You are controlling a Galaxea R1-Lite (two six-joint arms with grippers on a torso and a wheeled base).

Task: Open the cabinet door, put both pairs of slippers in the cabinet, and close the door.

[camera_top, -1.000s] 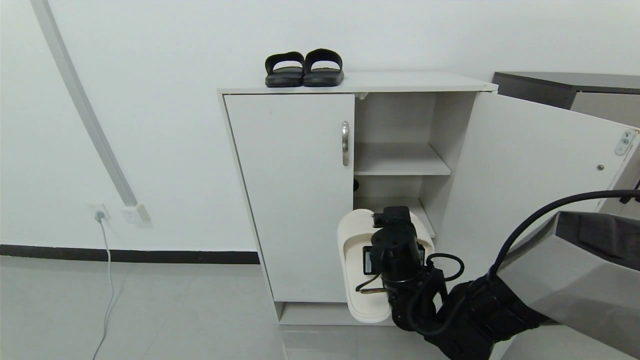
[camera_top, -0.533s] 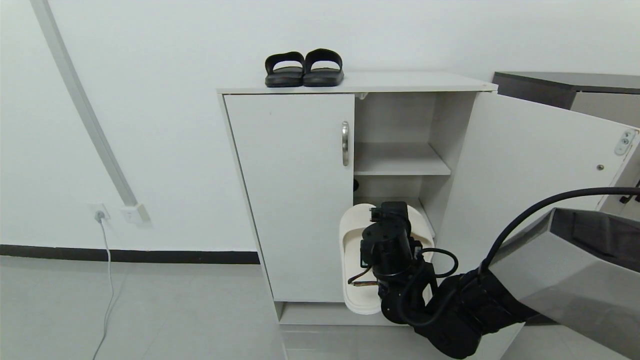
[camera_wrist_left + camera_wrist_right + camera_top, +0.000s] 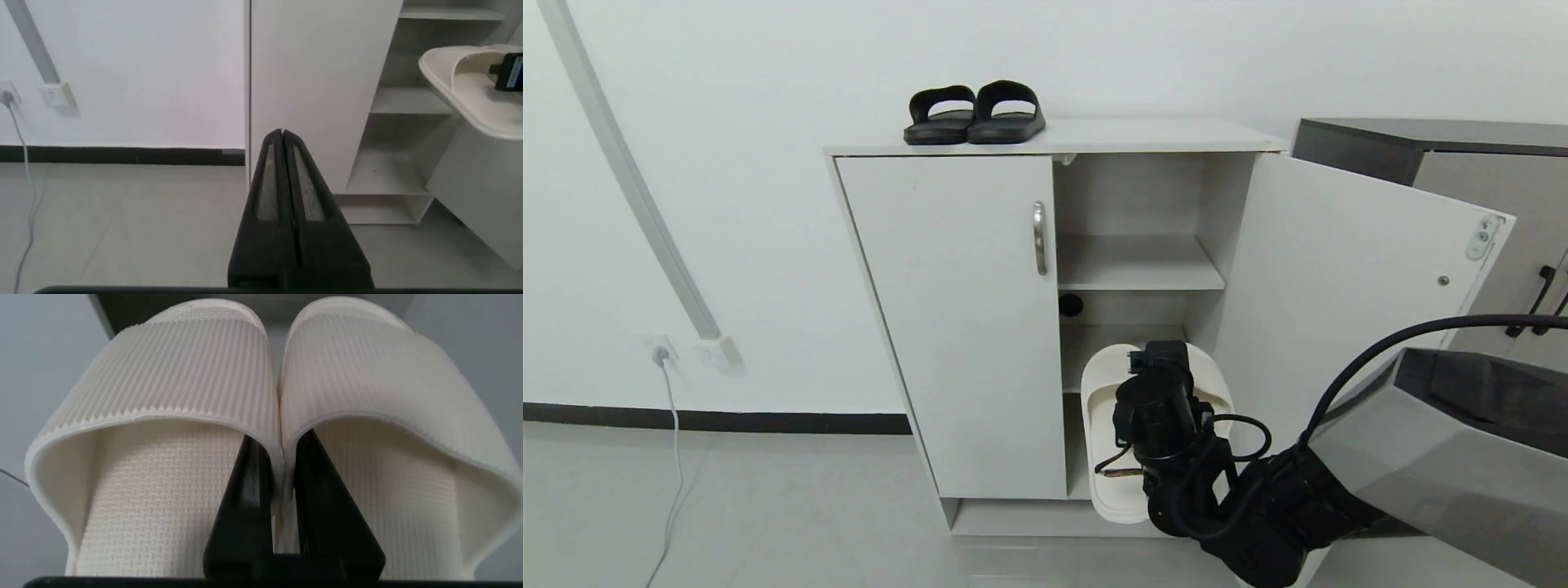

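A white cabinet (image 3: 956,327) stands against the wall, its left door shut and its right door (image 3: 1331,278) swung wide open. A pair of black slippers (image 3: 974,114) sits on the cabinet top. My right gripper (image 3: 1160,384) is shut on a pair of cream slippers (image 3: 1104,433), held at the open compartment, in front of the lower shelf (image 3: 1107,343). In the right wrist view the right gripper (image 3: 278,457) pinches the two inner strap edges of the cream slippers (image 3: 163,457) together. My left gripper (image 3: 282,137) is shut on nothing, low in front of the shut left door (image 3: 319,82).
Inside the cabinet an upper shelf (image 3: 1135,265) is bare. A dark grey unit (image 3: 1421,147) stands to the right behind the open door. A wall socket with a cable (image 3: 658,355) is at the left. Grey floor (image 3: 768,506) lies open before the cabinet.
The head camera has shifted, so the whole scene sits further left. My right gripper has carried the cream slippers further across the open compartment.
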